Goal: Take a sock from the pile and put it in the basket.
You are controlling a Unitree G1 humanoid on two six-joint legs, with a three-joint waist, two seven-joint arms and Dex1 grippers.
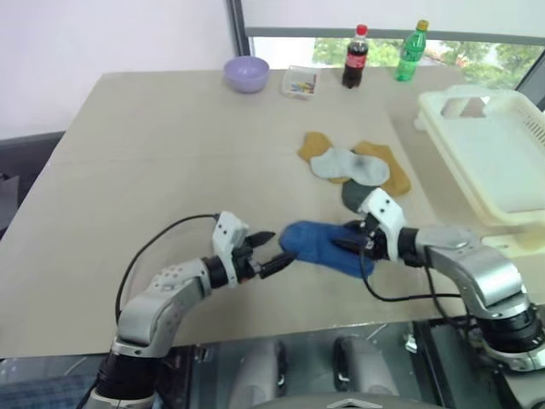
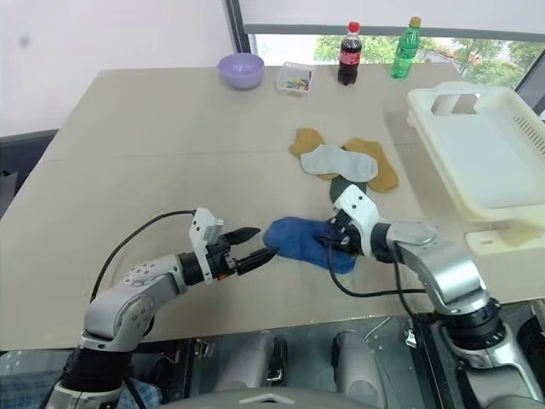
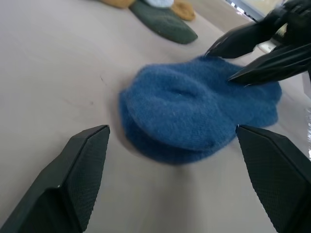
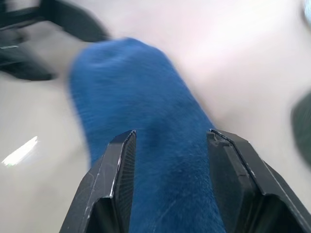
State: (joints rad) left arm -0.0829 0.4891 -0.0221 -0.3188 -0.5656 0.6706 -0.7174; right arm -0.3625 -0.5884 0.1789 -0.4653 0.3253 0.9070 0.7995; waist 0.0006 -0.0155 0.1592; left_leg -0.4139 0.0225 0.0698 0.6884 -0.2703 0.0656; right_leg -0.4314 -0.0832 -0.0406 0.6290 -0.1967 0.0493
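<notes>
The blue sock (image 1: 325,247) lies on the counter (image 1: 153,145), near the pile (image 1: 356,166). The right end effector (image 1: 356,243) is open over one end; the left end effector (image 1: 271,252) stands wide beside it. A shallow grip may slip before the basket (image 1: 494,153).

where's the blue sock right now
In the head views, the blue sock lies on the table between the two grippers, just nearer than the sock pile, its right end between the right gripper's fingers.
</notes>
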